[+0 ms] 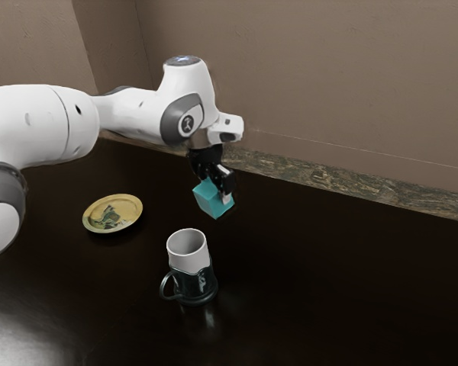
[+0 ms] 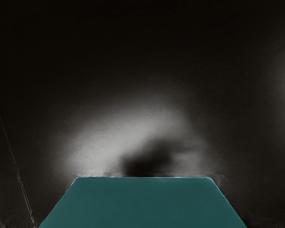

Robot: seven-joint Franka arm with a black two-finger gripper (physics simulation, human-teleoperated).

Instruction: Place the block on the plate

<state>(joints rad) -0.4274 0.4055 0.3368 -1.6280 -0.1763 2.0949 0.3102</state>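
A block [image 1: 208,203] is being grasped by the gripper [image 1: 216,195].
It is being held above the table [image 1: 320,282], off the plate [image 1: 134,207].

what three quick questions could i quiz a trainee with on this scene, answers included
1. True or false: the end effector holds the block above the table.
2. Which colour is the block? A: red, B: teal, C: white.
3. Fill the gap: in the exterior view, the thing with a handle is the ____.

Key: 1 true; 2 B; 3 mug.
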